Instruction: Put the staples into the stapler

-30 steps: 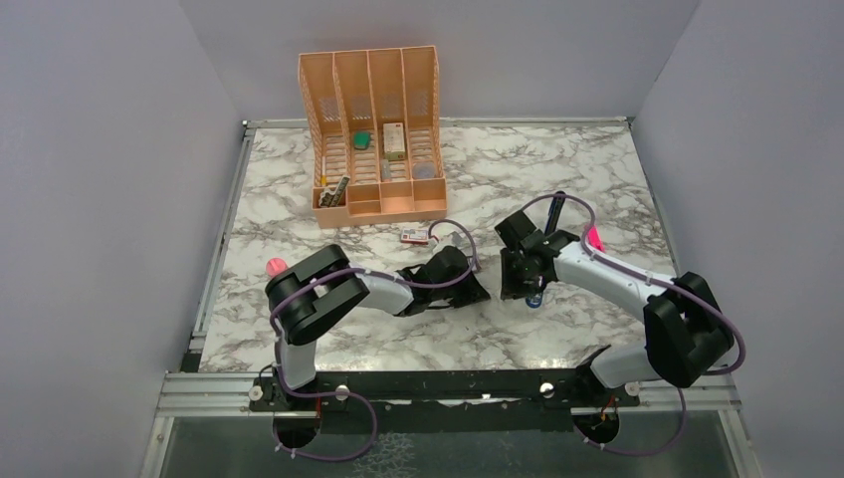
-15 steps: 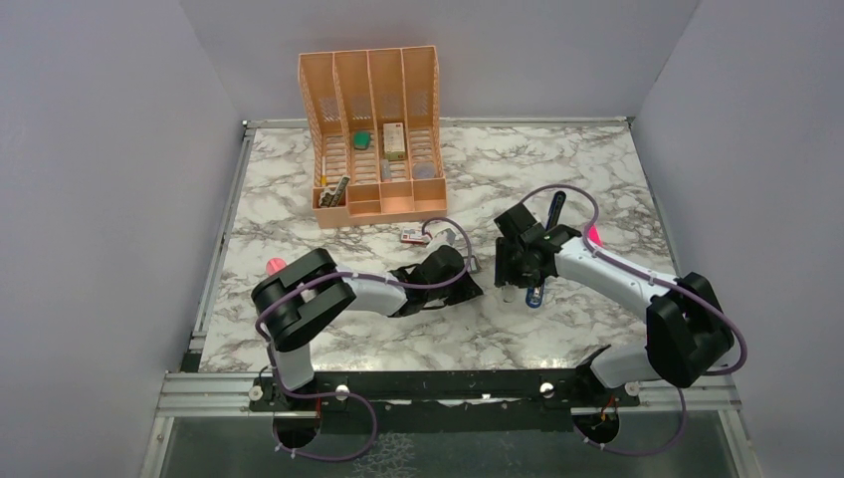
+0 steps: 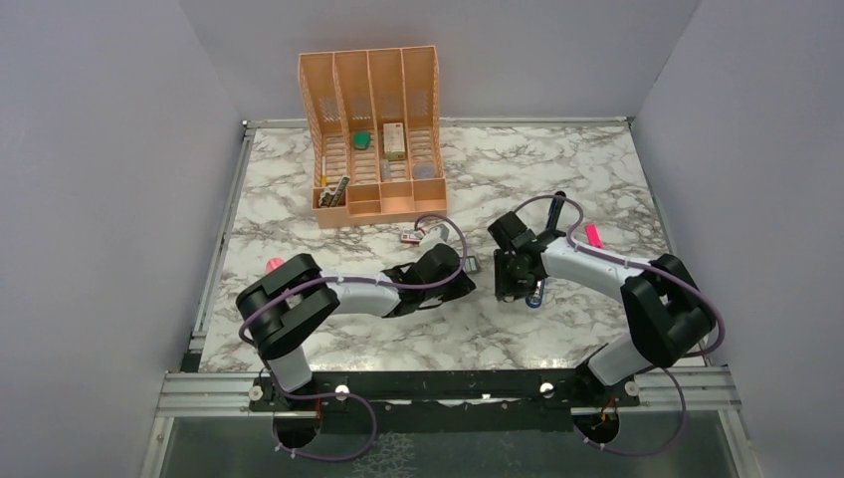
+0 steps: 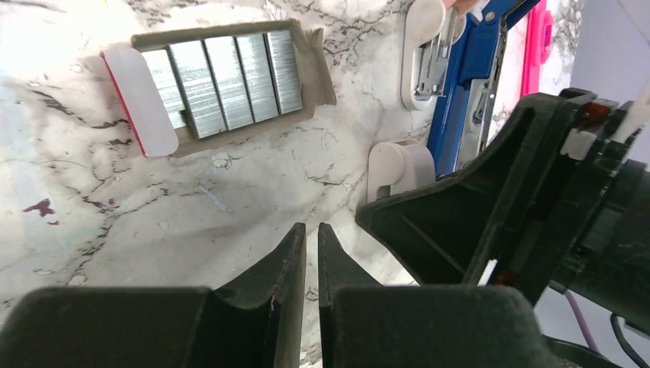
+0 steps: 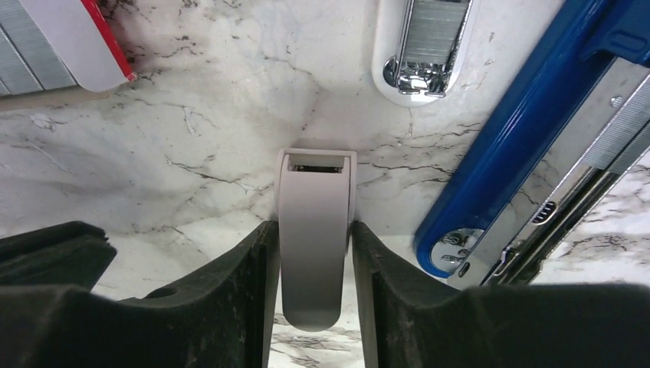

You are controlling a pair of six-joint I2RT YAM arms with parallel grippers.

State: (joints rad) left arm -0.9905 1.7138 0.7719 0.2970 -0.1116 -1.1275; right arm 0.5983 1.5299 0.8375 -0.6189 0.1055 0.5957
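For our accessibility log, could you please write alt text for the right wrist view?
The right hand is closing around a pale grey slotted plastic bar on the white marble table; an opened blue stapler with a silver channel lies beside it.

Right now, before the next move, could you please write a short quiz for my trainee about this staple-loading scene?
1. True or false: the blue stapler lies open, with its silver channel showing.
2. The right gripper is closing around: A) a pink marker; B) a light grey plastic piece; C) nothing.
3. Fill in: the staple strips rest in a grey ____, not in the left gripper.
Key: 1 true; 2 B; 3 tray.
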